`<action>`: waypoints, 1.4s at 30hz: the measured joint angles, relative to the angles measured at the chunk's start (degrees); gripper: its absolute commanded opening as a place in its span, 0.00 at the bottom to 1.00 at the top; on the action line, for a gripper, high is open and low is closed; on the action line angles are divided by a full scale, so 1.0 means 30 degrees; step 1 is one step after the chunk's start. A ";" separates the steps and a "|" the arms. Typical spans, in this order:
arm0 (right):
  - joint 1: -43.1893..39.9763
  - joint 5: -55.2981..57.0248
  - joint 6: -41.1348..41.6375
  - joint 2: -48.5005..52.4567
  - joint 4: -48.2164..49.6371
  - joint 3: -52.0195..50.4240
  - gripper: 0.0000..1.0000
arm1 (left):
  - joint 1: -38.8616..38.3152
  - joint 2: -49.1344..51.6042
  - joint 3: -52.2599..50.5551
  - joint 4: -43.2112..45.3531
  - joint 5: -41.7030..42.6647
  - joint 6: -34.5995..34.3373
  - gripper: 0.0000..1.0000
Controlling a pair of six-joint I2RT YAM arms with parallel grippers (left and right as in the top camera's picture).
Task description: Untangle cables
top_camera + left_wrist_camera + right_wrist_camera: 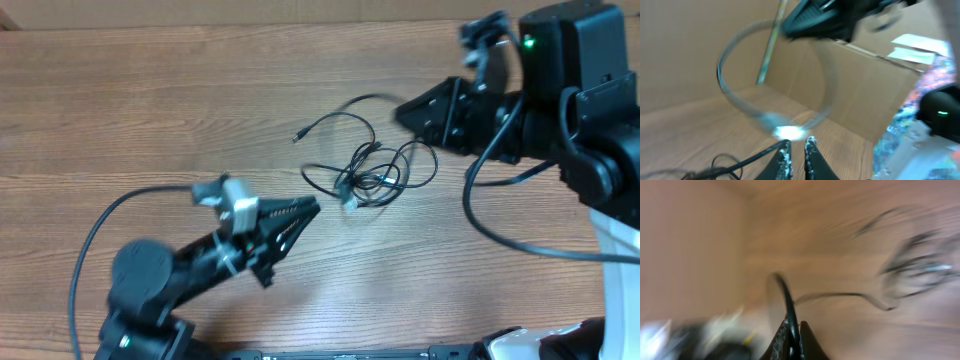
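Right arm drawing one strand out of the knot, left arm moving, its gripper opening.

Overhead: the cables [372, 175] lie looped together mid-table [150, 100], between the left gripper [312, 206], just beside them, and the right gripper [400, 112], from which a blurred strand [362, 100] leads. Left wrist: the left gripper [798, 150] has its jaws nearly together with a slim gap, and nothing shows between them. A cable [740, 161] reaches one fingertip, but I cannot tell whether it touches. Right wrist: the right gripper [792, 330] has its jaws pressed together, pinching the strand [785, 295], with the tangle [920, 272] beyond. Next, probably, the left arm should draw back, open, from the knot while the right arm pulls away.
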 measured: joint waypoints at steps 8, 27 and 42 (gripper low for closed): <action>-0.3577 0.8546 -0.0007 0.0000 -0.0051 0.0000 0.04 | 0.0000 -0.2259 0.1035 -0.1107 0.0634 -0.0488 0.25; -1.6269 1.1715 0.1719 0.3963 0.0248 -0.0022 0.04 | 0.0000 -0.2659 0.7650 -0.9887 0.0831 0.0248 0.39; -2.4392 1.1912 0.1326 0.7191 0.2295 -0.0036 0.04 | 0.0000 -0.2681 0.9122 -1.4025 -0.3235 0.1508 0.44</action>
